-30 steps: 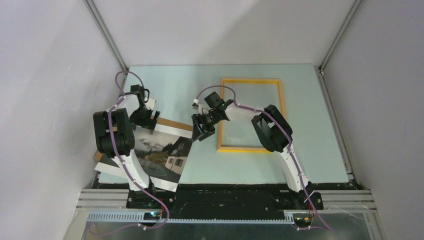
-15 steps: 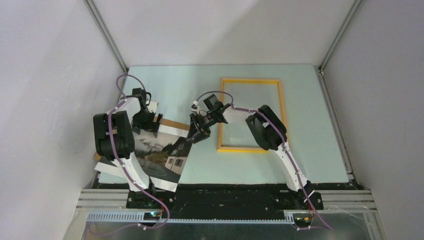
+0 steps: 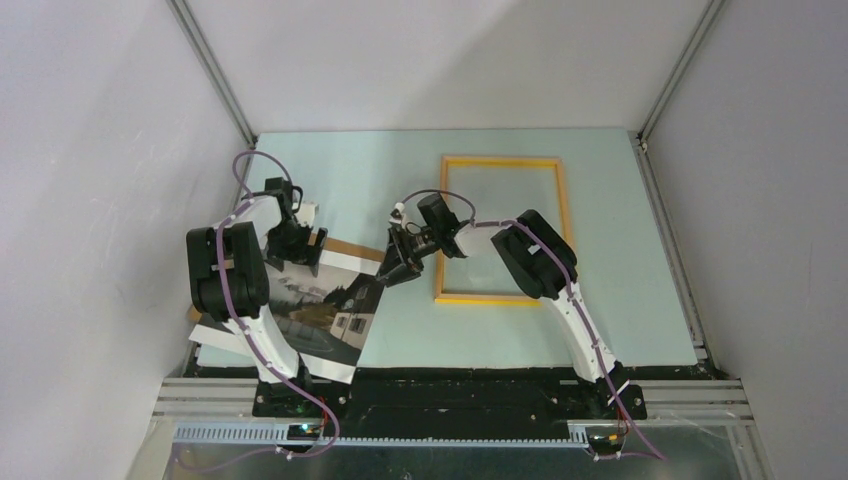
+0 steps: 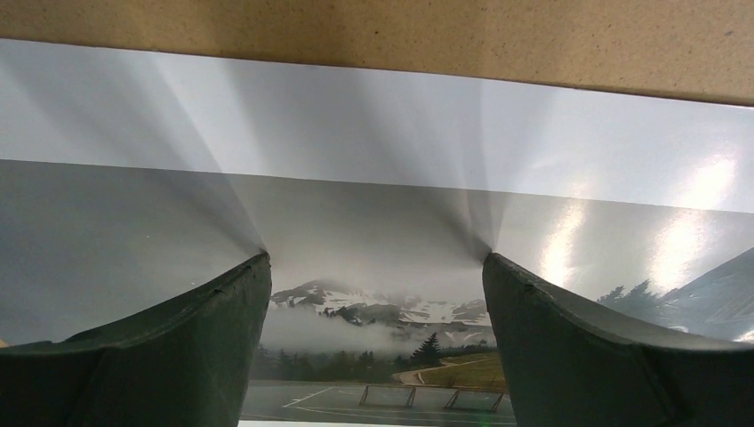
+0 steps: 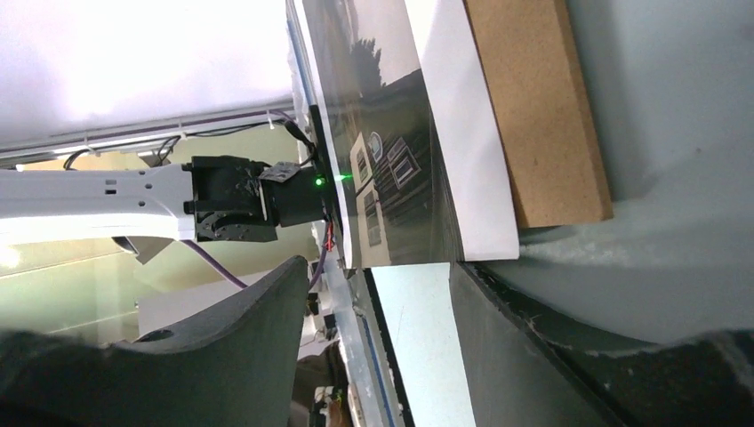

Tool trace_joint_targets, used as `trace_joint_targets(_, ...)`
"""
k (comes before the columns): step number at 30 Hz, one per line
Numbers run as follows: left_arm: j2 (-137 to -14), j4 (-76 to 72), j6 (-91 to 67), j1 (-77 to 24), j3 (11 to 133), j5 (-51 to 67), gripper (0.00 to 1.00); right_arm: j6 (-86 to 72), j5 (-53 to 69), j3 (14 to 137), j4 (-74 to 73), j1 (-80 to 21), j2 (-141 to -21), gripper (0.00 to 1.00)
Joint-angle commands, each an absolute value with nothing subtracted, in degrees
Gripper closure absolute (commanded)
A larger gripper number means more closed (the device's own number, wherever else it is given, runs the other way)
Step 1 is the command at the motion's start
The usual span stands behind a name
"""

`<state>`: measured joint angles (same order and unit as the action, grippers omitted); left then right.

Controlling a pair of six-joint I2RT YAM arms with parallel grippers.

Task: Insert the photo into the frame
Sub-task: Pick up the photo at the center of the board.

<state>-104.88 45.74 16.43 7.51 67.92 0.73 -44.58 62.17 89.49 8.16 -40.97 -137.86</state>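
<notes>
The photo (image 3: 325, 310), a dark misty landscape print with white borders, lies at the near left on a brown backing board (image 3: 355, 249). In the left wrist view my left gripper (image 4: 374, 260) is open wide, both fingertips pressing down on the photo (image 4: 373, 213) just inside its white far border. My left gripper (image 3: 305, 250) sits over the photo's far edge. My right gripper (image 3: 392, 270) is open, low at the photo's far right corner. The photo (image 5: 400, 160) corner lies just ahead of my right gripper (image 5: 378, 276), nothing between the fingers. The yellow-edged frame (image 3: 500, 160) lies flat to the right.
The pale green table mat (image 3: 620, 300) spreads around the frame. The brown backing board (image 5: 533, 116) sticks out past the photo's far border. Aluminium rails and grey walls close in the table on both sides. My left arm's base stands at the table's near edge.
My right gripper has barely moved, staying by the photo's far right corner, and its jaws have narrowed a little. My left gripper has barely shifted.
</notes>
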Motion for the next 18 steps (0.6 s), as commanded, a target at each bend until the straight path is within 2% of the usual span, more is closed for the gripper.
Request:
trace_joint_targets(1,-104.03,45.21,15.12,6.72,66.12,2.05,0.07,-50.97,58.25,83.77,23.56,-40.54,-137.1,0.37)
trace_joint_targets(9,-103.06,45.26,15.08,6.74,65.78,1.83,0.07,-58.6,59.37,81.57,36.12,-40.56,-136.8,0.39)
trace_joint_targets(18,-103.07,45.21,14.99,6.72,65.72,2.22,0.06,-58.42,60.39,81.56,38.26,-40.67,-136.78,0.4)
